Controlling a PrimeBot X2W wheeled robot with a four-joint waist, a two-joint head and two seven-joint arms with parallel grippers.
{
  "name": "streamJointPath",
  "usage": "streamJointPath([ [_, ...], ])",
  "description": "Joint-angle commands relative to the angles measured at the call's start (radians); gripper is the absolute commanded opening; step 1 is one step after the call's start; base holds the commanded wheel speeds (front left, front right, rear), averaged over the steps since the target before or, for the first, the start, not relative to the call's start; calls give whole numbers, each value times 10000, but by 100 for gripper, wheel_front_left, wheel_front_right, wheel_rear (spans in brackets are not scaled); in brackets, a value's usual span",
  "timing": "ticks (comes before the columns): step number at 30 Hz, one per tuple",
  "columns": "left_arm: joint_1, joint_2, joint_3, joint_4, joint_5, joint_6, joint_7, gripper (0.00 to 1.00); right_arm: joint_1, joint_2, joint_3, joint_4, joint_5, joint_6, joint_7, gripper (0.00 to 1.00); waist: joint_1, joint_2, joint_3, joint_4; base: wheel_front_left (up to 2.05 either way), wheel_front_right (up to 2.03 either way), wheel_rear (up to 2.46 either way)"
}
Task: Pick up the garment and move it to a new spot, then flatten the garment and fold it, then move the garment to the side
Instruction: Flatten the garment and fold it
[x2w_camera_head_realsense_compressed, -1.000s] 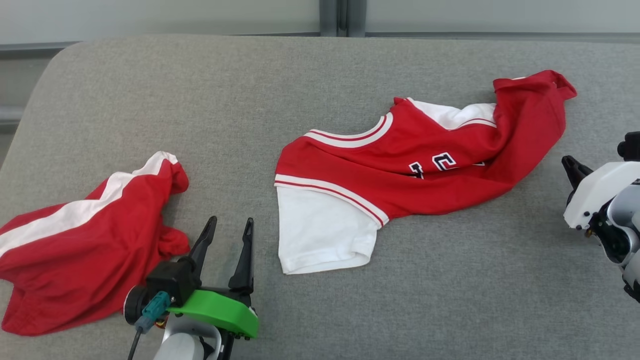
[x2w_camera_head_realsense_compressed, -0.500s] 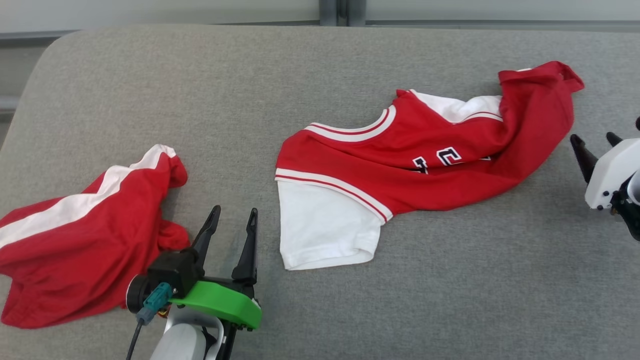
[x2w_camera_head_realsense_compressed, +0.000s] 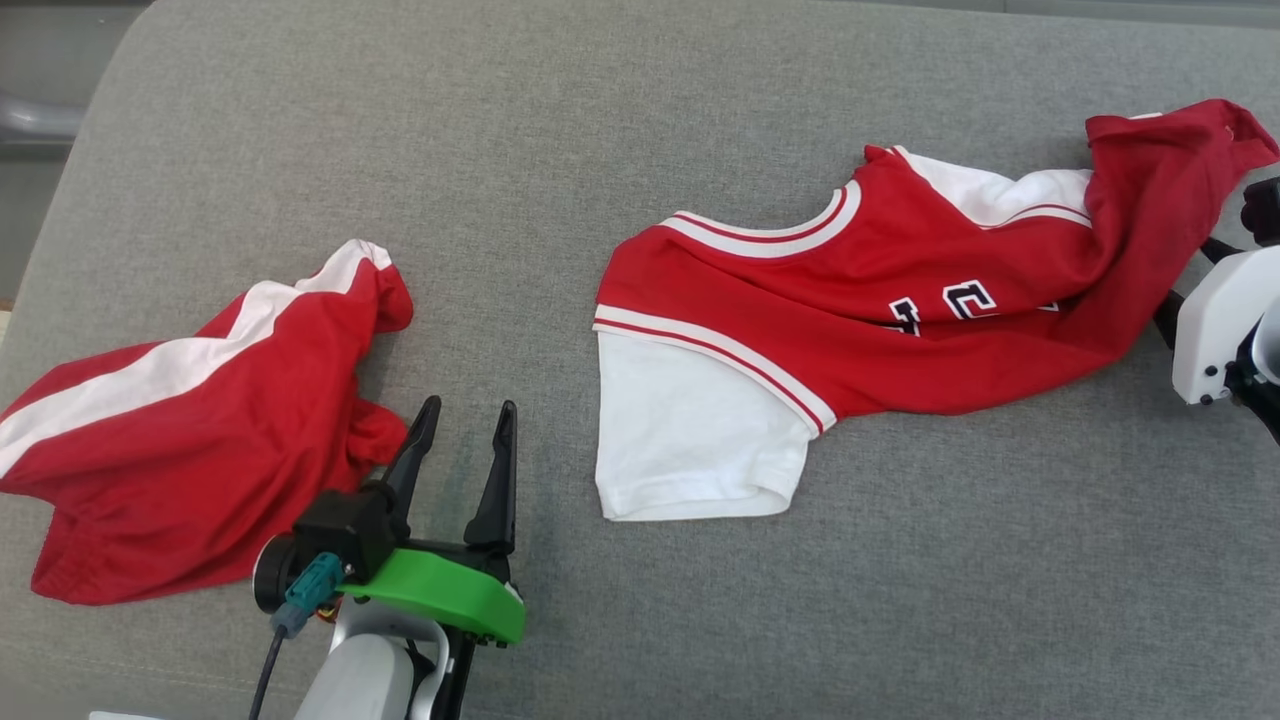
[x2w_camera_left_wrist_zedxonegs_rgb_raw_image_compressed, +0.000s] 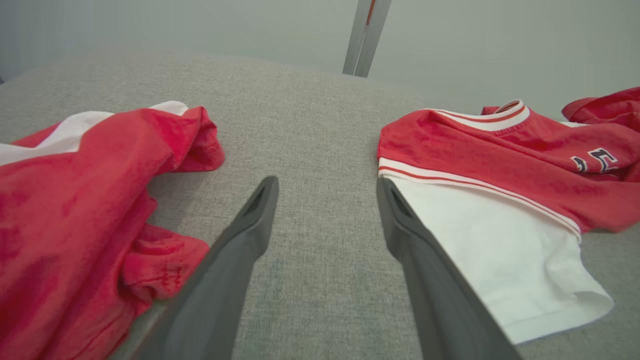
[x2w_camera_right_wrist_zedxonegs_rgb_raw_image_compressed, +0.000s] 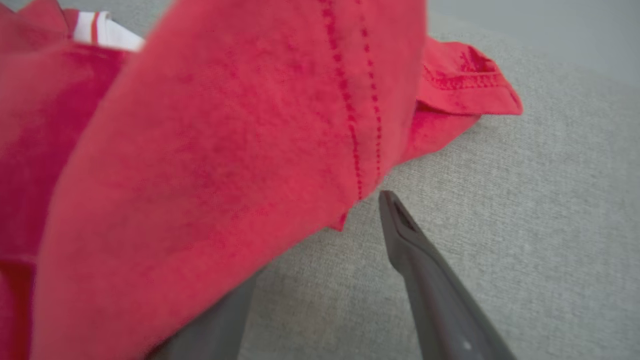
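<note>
Right hand unclenched at jersey hem | left hand fingers apart

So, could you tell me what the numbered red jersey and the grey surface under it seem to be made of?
Jersey: soft matte knit, probably cotton or polyester; it wrinkles and shows stitched hems. Grey surface: coarse woven upholstery fabric, likely padded, judging by its rounded corner.
</note>
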Motion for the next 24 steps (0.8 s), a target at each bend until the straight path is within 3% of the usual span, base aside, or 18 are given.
streamJointPath([
  [1,-135,15,5,-17,29,29,-30,100,-151,-39,133,-75,150,-10,-16,100,0,0,85,16,0,0,0],
  [2,-149,16,4,-13,31,33,-30,100,-178,-63,222,-100,213,-10,-37,100,0,0,99,13,0,0,0],
  [3,-162,14,7,-5,34,38,-31,100,-197,-97,327,-121,295,-10,-66,78,0,0,108,7,0,0,0],
  [4,-165,13,14,3,39,46,-32,100,-218,-109,411,-141,369,-10,-108,41,0,0,108,-3,0,0,0],
  [5,-159,12,33,14,47,59,-32,100,-233,-102,521,-164,434,-10,-139,15,0,0,86,-26,0,0,0],
  [6,-147,15,48,25,50,73,-33,100,-222,-89,601,-174,483,-10,-176,0,0,0,55,-50,0,0,0],
  [17,192,76,186,173,-36,17,-32,100,-48,-335,1466,-310,1091,-10,-623,0,0,0,-687,-681,0,0,0],
  [24,584,139,329,235,-133,-9,-34,100,311,-898,1946,-986,1405,-10,-248,0,0,0,-1439,-1321,0,0,0],
])
